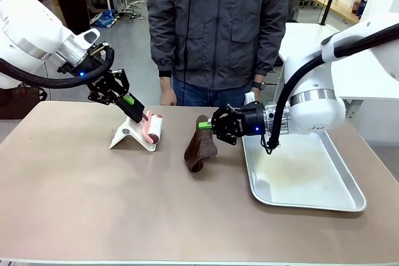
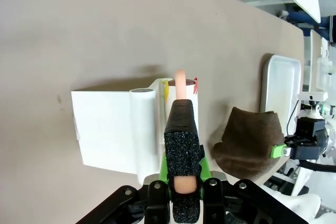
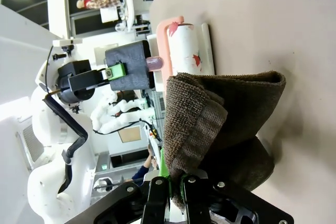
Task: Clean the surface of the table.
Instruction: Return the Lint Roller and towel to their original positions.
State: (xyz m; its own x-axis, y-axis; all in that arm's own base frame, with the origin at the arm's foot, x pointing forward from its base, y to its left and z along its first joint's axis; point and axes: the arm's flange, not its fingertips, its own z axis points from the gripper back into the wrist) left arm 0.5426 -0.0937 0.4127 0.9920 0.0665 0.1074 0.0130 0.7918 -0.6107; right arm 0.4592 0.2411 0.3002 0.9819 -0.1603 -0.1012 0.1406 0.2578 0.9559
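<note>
**Tan tabletop, both pincers clamped on cleaning tools**

Tan and matte, the table [image 1: 93,204] spreads across the whole front view, and we take it as our landmark. Its near half lies bare, from the near pale edge up to the tools, with free surface toward the left edge too.

We see the left gripper [image 1: 138,112] above the table's left-centre, its jaws pressed together on the pink handle of a lint roller [image 1: 153,130]. The roller rests against a white stand [image 1: 128,135] that sits on the table; in the left wrist view the handle runs straight between the black pads [image 2: 181,150].

The right gripper [image 1: 206,125] reaches in over the table's middle, jaws clamped on a brown cloth [image 1: 201,146] whose lower end hangs down to the tabletop. The cloth sits just beside the roller, with a narrow gap between them.

A silver tray [image 1: 349,197] lies on the table's right part, its long side close to the right edge. A person [image 1: 218,29] stands at the table's far edge, hands down by that edge.
</note>
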